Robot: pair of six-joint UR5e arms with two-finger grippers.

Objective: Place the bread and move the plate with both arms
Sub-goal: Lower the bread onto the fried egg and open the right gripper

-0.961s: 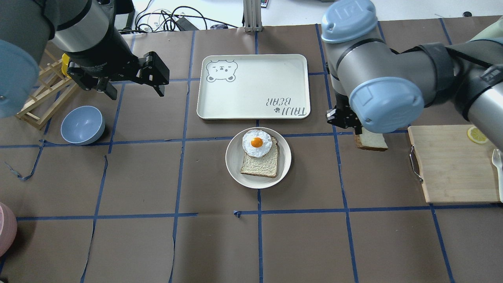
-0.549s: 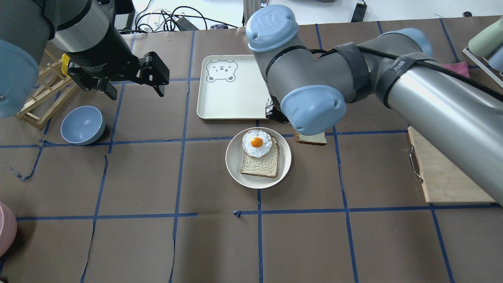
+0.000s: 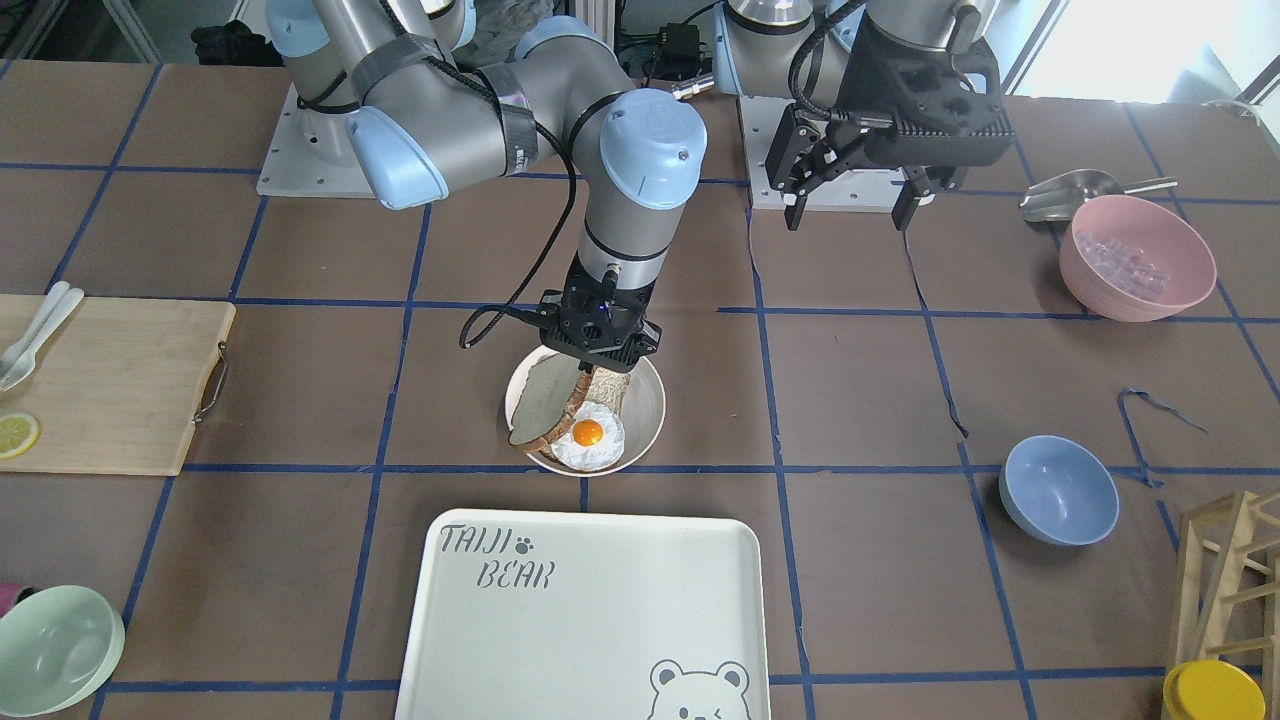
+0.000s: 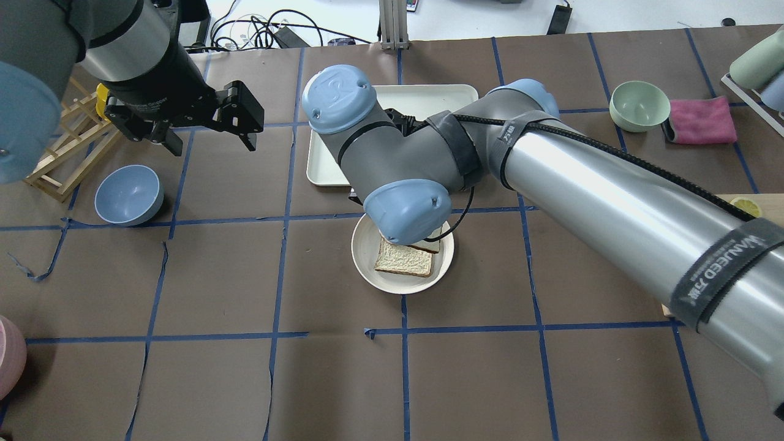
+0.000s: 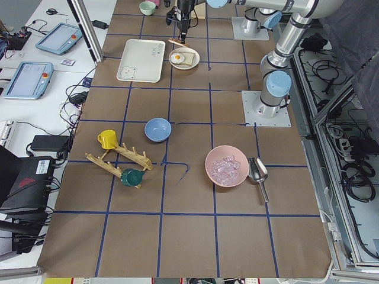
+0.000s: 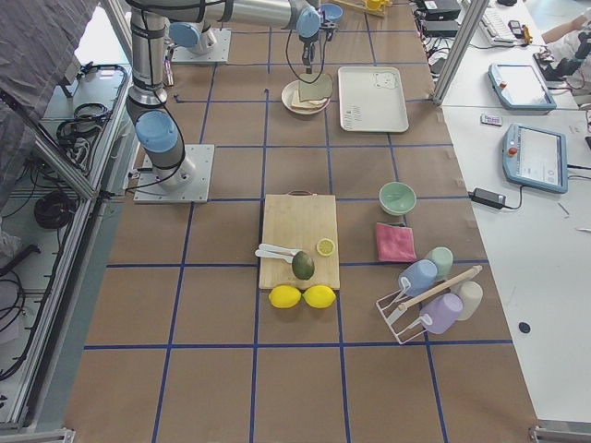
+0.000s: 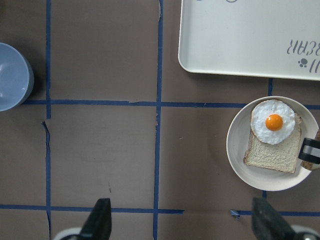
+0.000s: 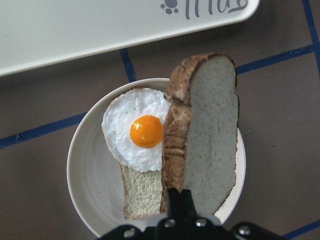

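a: the right hand (image 8: 177, 200) is clenched on the upper edge of the bread (image 8: 207, 135). the bread hangs on edge, tilted, over the plate (image 8: 75, 165).
b: and the left hand (image 3: 850, 205)?
a: spread wide, empty, well apart from the plate.
b: how to place it well?
a: i think, lower it, lay it flat on the egg (image 8: 145, 131) and the tan slice (image 8: 142, 197), inside the plate's rim, then release.

- In the overhead view my right arm (image 4: 582, 177) crosses the Taiji Bear tray (image 4: 441, 95) and the upper half of the plate (image 4: 367, 263), closing off that side.
- The plate's lower rim and the paper left of it lie open.
- A blue bowl (image 4: 128, 195) stands well left.
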